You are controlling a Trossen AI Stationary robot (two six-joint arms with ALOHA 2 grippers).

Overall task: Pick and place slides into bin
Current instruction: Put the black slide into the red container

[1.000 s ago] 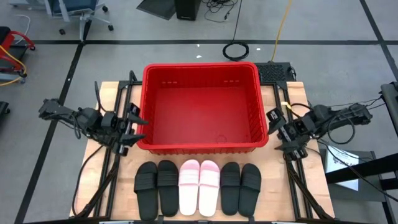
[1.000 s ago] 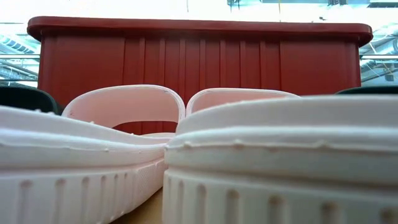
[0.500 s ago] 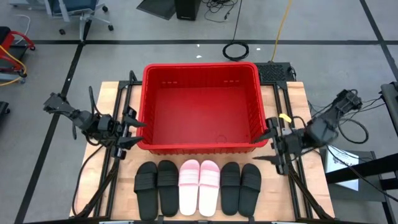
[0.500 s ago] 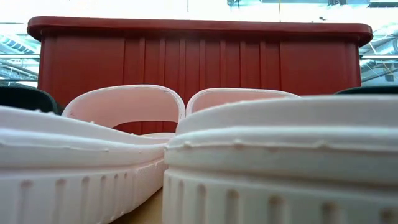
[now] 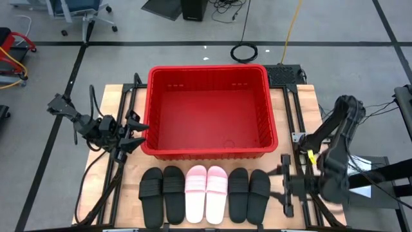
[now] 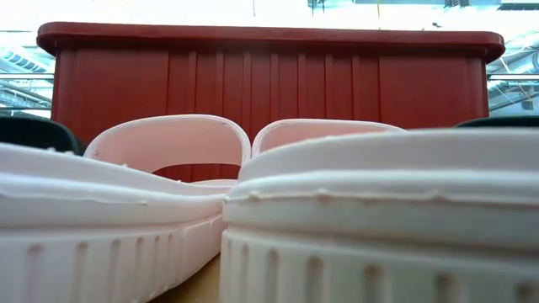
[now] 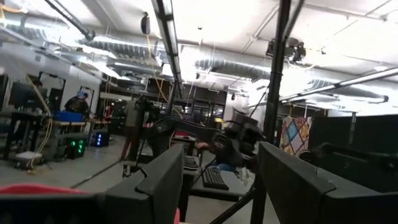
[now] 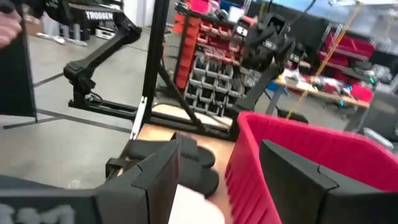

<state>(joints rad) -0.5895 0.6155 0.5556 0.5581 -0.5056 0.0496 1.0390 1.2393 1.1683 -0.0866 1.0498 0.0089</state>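
Six open-toe slide sandals [image 5: 206,193], four matte black flanking two pale pink, lie in a row on the wooden surface [image 5: 109,187] before the empty red plastic bin [image 5: 209,151]. Right gripper [image 5: 284,183], fingers apart, hovers beside the row; left gripper [image 5: 134,132], also apart, beside the bin.

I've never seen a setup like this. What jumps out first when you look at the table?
The big red bin dominates the middle of the table, and it holds nothing yet. In front of it six slides lie in a neat row: a pale pink pair in the centre with a black pair on each side. The left gripper hovers by the bin's left wall, while the right gripper sits just right of the row, both with jaws open.
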